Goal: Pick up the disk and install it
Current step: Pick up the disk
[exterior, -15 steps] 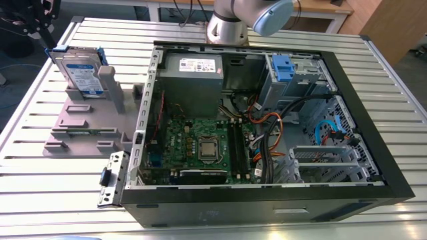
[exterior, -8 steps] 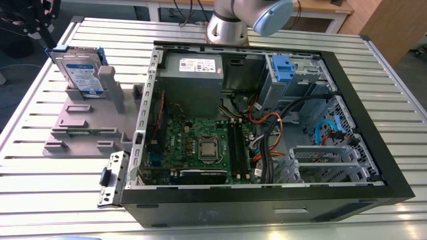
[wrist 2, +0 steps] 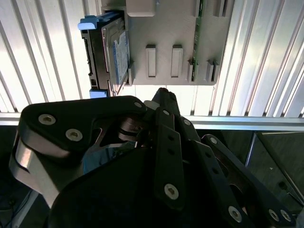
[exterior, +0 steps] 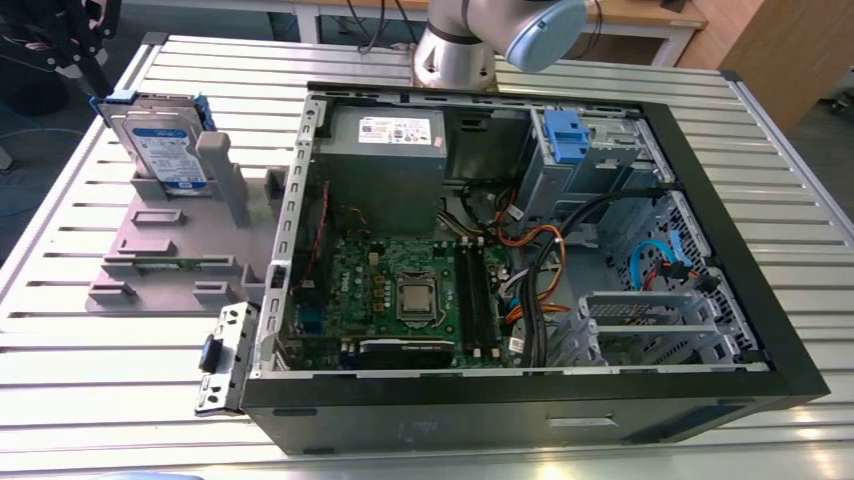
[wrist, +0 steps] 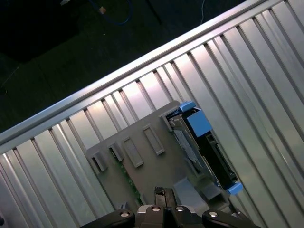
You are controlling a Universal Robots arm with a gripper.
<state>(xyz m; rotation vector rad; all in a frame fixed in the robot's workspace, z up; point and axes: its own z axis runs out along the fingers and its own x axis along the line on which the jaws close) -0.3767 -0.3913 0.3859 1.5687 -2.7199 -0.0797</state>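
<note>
Well, I am seeing the jaws pressed together on nothing, hanging over the grey holder on the bench. The disk is standing on edge in that holder's end slot, well apart from the open computer case. Descending unopened or skewed risks clipping its blue bracket and tipping it out.

the disk has a silvery metal body, a paper label and a blue plastic bracket. the grey holder under it looks like matt plastic. the surface is ribbed, shiny metal. the hand is matt black with bright metal screws.
</note>
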